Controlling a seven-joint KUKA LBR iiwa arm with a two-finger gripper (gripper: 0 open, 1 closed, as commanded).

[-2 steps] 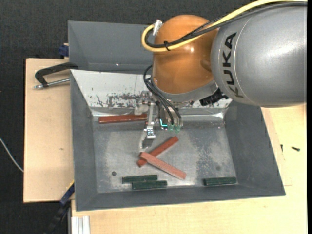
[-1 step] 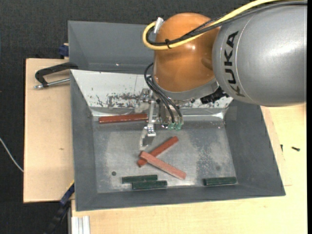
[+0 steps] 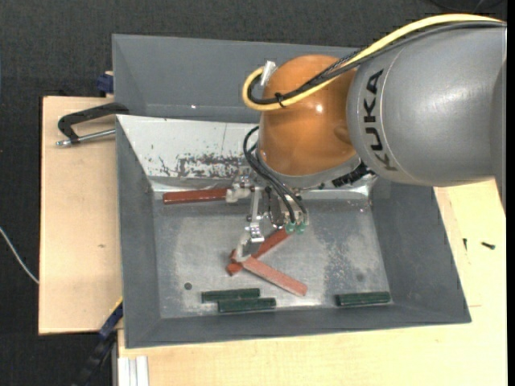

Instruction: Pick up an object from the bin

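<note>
Lower edge of the bin: left green bar, right green bar. Frame centre: lower red stick crossed by upper red stick. Jaws sit at the upper red stick's left end; can't tell if apart or together. Upper left: third red stick along the back wall.

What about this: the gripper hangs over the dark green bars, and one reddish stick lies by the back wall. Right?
No: the camera view shows the gripper over two crossed reddish sticks, not the dark green bars. One reddish stick lies by the back wall.
</note>
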